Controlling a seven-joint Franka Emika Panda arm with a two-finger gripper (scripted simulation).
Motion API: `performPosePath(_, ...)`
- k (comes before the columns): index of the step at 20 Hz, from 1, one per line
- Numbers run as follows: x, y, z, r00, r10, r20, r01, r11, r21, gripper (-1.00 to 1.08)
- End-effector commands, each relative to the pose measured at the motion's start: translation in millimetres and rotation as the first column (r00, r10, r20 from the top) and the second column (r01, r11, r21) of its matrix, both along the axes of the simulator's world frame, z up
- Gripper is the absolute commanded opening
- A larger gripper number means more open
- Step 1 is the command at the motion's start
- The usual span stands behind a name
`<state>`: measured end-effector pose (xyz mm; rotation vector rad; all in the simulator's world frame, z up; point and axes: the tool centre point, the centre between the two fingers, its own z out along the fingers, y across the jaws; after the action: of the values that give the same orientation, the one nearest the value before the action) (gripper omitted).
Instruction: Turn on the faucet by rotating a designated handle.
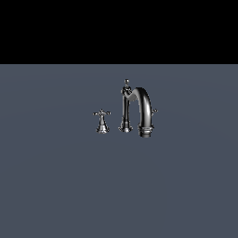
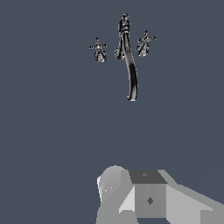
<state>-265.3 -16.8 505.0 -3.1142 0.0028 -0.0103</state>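
The chrome faucet (image 1: 139, 109) stands on the grey floor, with an arched spout, a finial-topped post (image 1: 125, 104) and a cross handle (image 1: 102, 120) toward the exterior view's left. A second cross handle (image 1: 154, 111) peeks out behind the spout. No arm shows in the exterior view. In the wrist view the faucet's spout (image 2: 131, 65) is far off, with one handle (image 2: 99, 50) on one side of it and the other handle (image 2: 145, 43) on the other. Grey parts of my gripper (image 2: 146, 194) show at the frame edge, well apart from the faucet. I cannot tell how the jaws stand.
A plain grey surface (image 1: 116, 186) extends all around the faucet. A black background fills the top of the exterior view.
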Motion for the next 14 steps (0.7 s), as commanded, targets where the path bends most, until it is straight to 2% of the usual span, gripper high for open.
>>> performPosePath(1,-3,-15,-7,1.000,-0.027,-0.010,0.027,1.000,-0.010,-0.39)
performPosePath(2,-3,-10,-23,0.999,-0.012,-0.050,0.011,1.000,-0.016,-0.28)
performPosePath(3,0,-6,-28,0.999,0.001,-0.052,-0.001,1.000,0.006,-0.10)
performPosePath(4,3,-21,-29,0.998,-0.033,-0.048,0.033,0.999,-0.001,0.03)
performPosePath(5,9,-10,-41,0.998,-0.007,-0.069,0.007,1.000,0.008,0.09)
performPosePath(6,5,-27,-44,0.996,-0.043,-0.076,0.044,0.999,0.002,0.08)
performPosePath(7,4,-32,-71,0.989,-0.045,-0.138,0.045,0.999,0.000,-0.06)
performPosePath(8,5,-30,-89,0.981,-0.060,-0.185,0.062,0.998,0.009,-0.05)
performPosePath(9,6,-37,-97,0.974,-0.117,-0.194,0.128,0.991,0.048,-0.09)
performPosePath(10,14,-13,-117,0.972,-0.071,-0.225,0.077,0.997,0.016,-0.15)
performPosePath(11,15,-16,-126,0.969,-0.107,-0.222,0.118,0.992,0.036,-0.22)
performPosePath(12,16,-11,-147,0.960,-0.088,-0.265,0.097,0.995,0.023,-0.27)
performPosePath(13,22,-3,-155,0.964,-0.041,-0.263,0.055,0.998,0.043,-0.39)
performPosePath(14,16,-24,-176,0.956,-0.060,-0.286,0.086,0.993,0.078,-0.49)
